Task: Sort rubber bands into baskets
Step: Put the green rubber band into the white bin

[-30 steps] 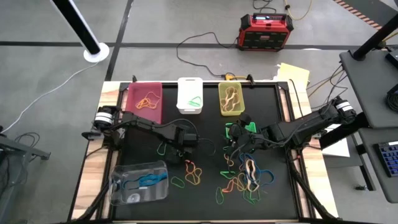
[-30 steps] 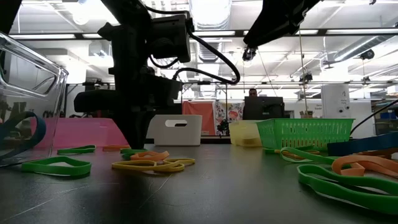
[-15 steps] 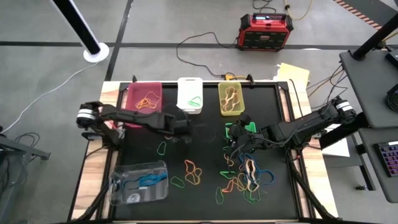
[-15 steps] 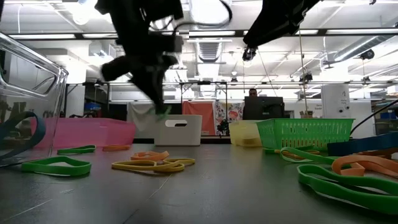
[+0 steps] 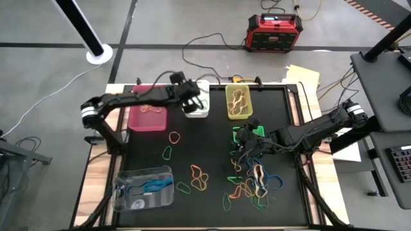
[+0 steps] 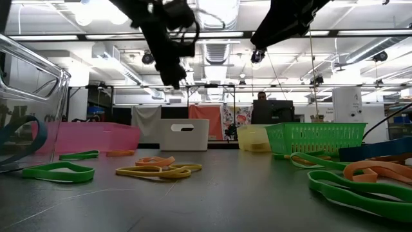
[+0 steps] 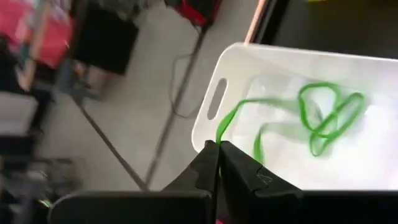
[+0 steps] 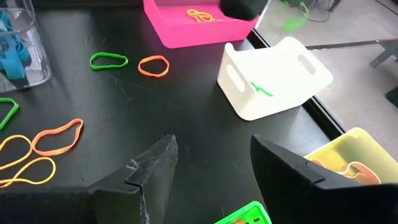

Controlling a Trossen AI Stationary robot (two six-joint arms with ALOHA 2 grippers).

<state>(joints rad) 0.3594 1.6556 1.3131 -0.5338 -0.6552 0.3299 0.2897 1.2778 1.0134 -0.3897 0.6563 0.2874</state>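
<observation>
The left tool is clamped on a green rubber band that trails toward one o'clock into the white basket. The right tool hangs parted beside the green mesh basket.

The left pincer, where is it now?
In the high view, the left pincer hovers over the white basket, shut on a green rubber band.
</observation>
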